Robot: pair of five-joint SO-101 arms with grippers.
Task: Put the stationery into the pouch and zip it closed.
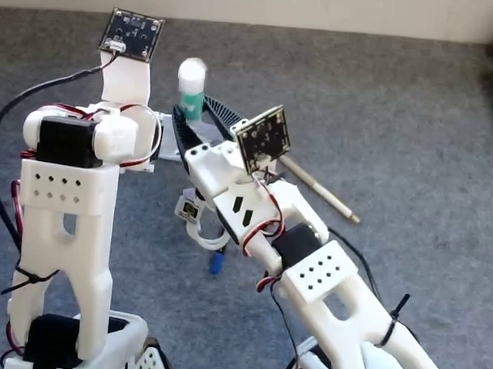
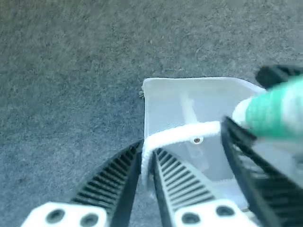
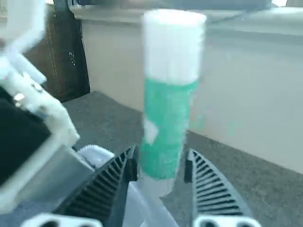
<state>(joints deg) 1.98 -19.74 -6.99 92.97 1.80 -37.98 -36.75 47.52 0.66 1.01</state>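
The left hand (image 2: pixel 147 165) is pinching the pouch (image 2: pixel 189 101) open by its rim, while the right hand (image 3: pixel 158 170) is letting go of a glue stick (image 3: pixel 170 94) at its mouth.

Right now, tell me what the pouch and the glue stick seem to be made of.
The pouch looks like soft, frosted translucent plastic: its wall is pale and half see-through, and its white zip edge bends. The glue stick is probably hard, smooth plastic: a straight, round green body with a white cap, being released by the right gripper.
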